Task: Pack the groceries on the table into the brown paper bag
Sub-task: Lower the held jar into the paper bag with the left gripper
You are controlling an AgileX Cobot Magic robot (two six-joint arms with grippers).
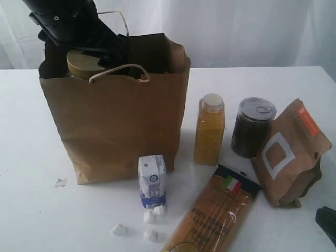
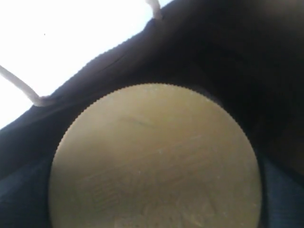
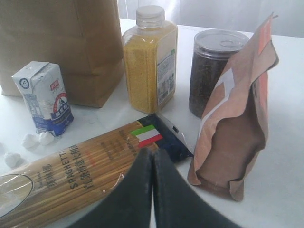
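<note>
Count on surface (image 1: 31, 210): one small white-blue carton (image 1: 152, 181), one yellow-orange bottle (image 1: 209, 131), one dark silver-lidded can (image 1: 253, 128), one brown pouch with white square (image 1: 289, 152), one spaghetti packet (image 1: 215, 215), four small white lumps (image 1: 150, 216). One brown paper bag (image 1: 115, 126) stands upright, with clear tan-lidded jar (image 1: 84, 64) at its mouth, under the wide-spread left tool (image 1: 107, 52). Left wrist view gives mostly the lid. Right wrist view alone shows right tool (image 3: 153, 159) pressed closed, empty, near the brown pouch.

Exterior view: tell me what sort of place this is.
Probably a staged robot test bench, not a shop or kitchen: a plain white table, a white curtain behind it, and a black robot arm over the mouth of a brown paper bag.
</note>
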